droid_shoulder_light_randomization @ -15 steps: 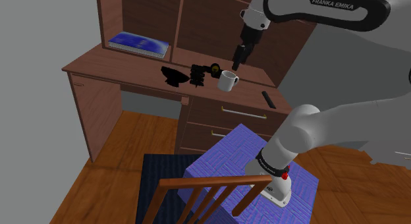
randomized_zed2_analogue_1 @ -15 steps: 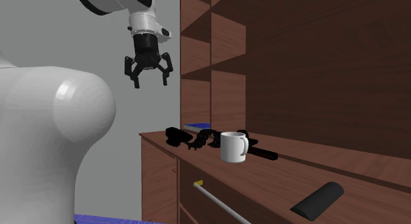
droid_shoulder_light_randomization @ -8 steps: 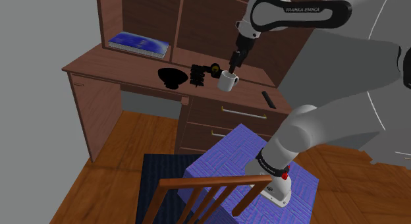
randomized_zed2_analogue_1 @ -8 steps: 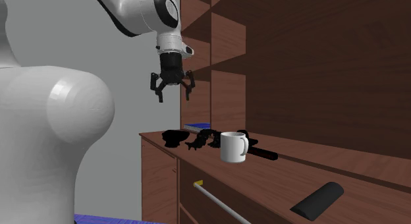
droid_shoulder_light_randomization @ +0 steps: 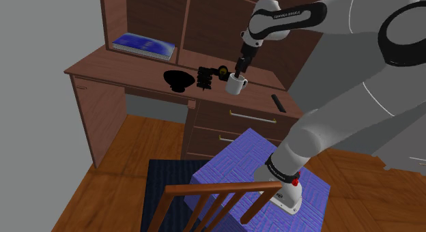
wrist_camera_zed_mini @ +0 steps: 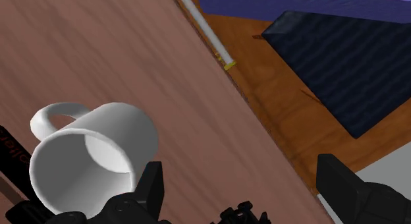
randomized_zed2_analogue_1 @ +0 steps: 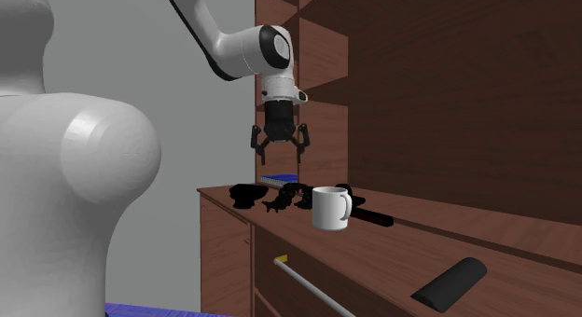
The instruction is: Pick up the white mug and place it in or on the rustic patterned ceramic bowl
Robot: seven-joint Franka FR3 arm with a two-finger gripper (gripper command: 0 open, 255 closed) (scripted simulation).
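Hovering over the desk [droid_shoulder_light_randomization: 102, 69] with the gripper [randomized_zed2_analogue_1: 282, 157] spread wide and clasping nothing. Just below it and a little off to one side, outside the gap between the fingers [wrist_camera_zed_mini: 150, 186]: the white mug [wrist_camera_zed_mini: 85, 160], upright on the wood, mouth open toward the tool, handle turned away from it. Probably light and rigid, smooth by the look, so likely slick and prone to chipping. Best taken across the rim, one finger inside the wall and one outside, or across the body clear of the handle. Needs a small sideways shift first to centre over the mug.

Beside the mug, below the gap between the fingers: a black spiky object [droid_shoulder_light_randomization: 204, 76], hard to identify, and past that the black bowl [droid_shoulder_light_randomization: 177, 80], the likely target, drawn plain with no pattern visible. Further off the same way, a blue book [droid_shoulder_light_randomization: 143, 44]. On the opposite side of the gripper, well apart, a black remote-like bar [droid_shoulder_light_randomization: 278, 102]. Close behind, the hutch's shelves [droid_shoulder_light_randomization: 205, 19]; worth minding on the lift. Carry high enough to clear the spiky clutter between mug and bowl.
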